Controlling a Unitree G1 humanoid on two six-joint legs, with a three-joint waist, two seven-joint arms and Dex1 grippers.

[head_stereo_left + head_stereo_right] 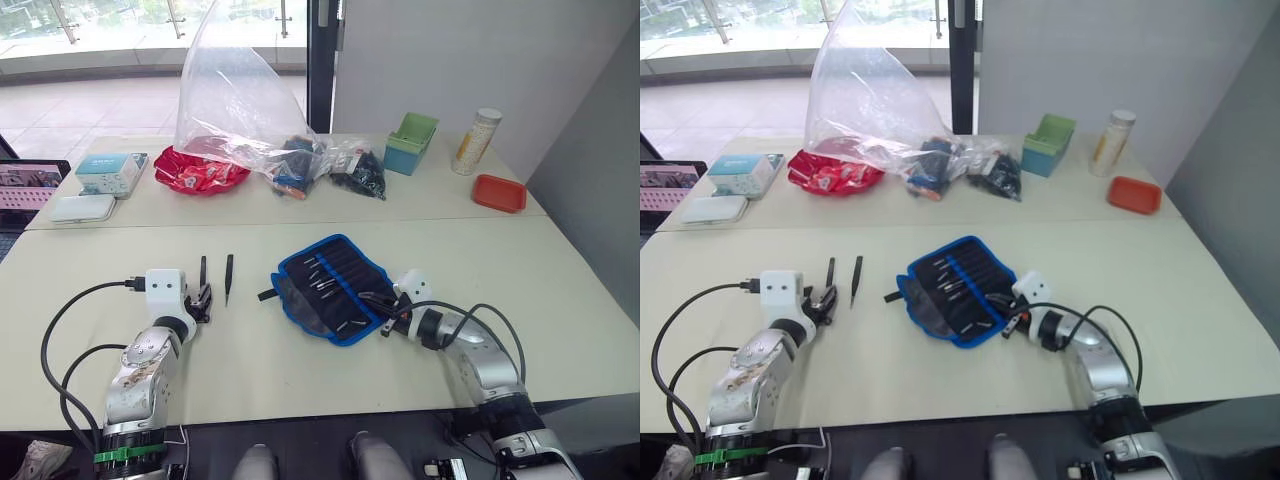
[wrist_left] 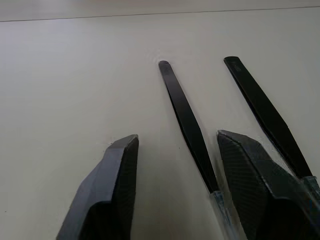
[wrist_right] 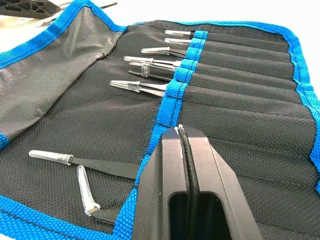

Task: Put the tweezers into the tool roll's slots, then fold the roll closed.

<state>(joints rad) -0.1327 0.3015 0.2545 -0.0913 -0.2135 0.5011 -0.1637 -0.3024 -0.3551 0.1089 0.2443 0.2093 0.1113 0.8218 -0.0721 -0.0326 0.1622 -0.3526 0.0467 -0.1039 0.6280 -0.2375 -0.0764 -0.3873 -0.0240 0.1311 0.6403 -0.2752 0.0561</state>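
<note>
Two loose tweezers lie by the released left tool; right tool clenched over the tool roll.

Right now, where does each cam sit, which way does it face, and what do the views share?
Head stereo pair: on the head, looking forward and down at the table; both arms show, the tool roll ahead.
Left wrist: along the left gripper, open around one of the tweezers on the table.
Right wrist: along the right gripper, shut, over the roll's slots.
Shared: the roll in head and right wrist views; the loose tweezers in head and left wrist views.
</note>
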